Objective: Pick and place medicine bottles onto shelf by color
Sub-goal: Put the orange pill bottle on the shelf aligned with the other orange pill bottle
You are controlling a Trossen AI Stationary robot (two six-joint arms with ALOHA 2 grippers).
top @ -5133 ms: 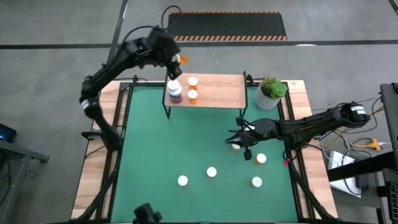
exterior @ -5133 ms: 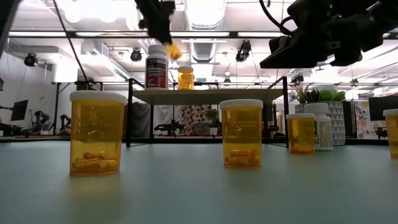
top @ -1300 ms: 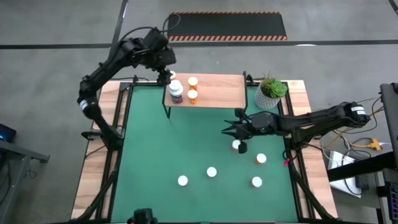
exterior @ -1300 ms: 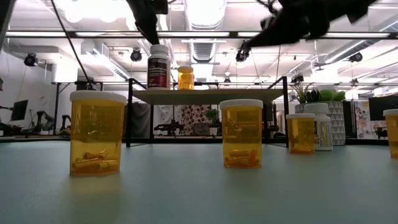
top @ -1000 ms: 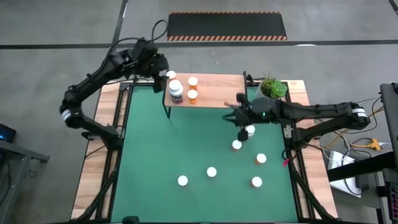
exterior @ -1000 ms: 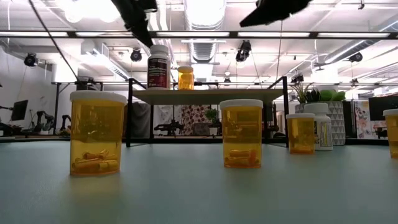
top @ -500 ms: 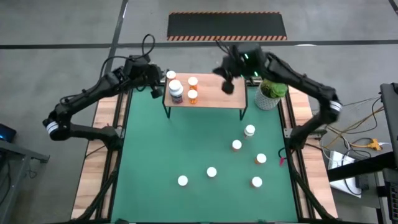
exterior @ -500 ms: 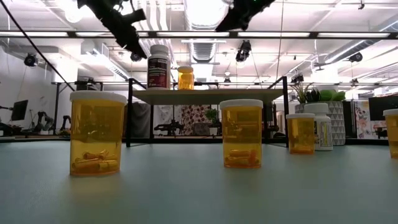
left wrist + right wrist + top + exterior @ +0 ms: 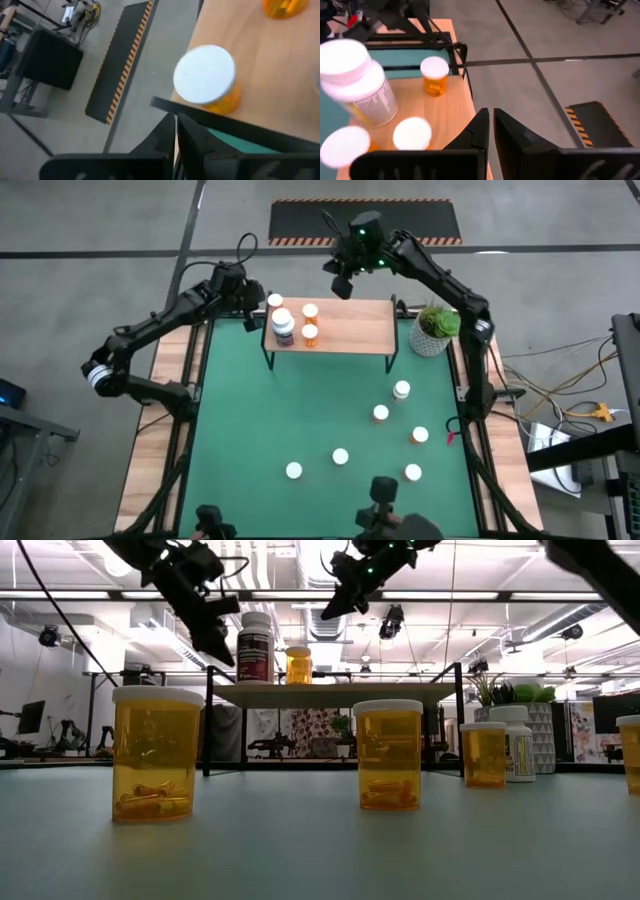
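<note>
At upper centre of the high view, the light-wood shelf (image 9: pixel 345 328) carries four medicine bottles (image 9: pixel 283 326) at its left end; six more (image 9: pixel 381 413) stand on the green mat (image 9: pixel 250 420). Left gripper (image 9: pixel 250 323) and right gripper (image 9: pixel 343 287) hover pinched together, holding nothing.

Desk (image 9: pixel 160 450) — carrying a green mat (image 9: pixel 260 420); shelf (image 9: pixel 345 330) standing at its far edge, bearing four medicine bottles (image 9: pixel 283 326). Six more bottles (image 9: pixel 340 456) sitting on the mat — potted plant (image 9: pixel 436 327) resting beside the shelf.
</note>
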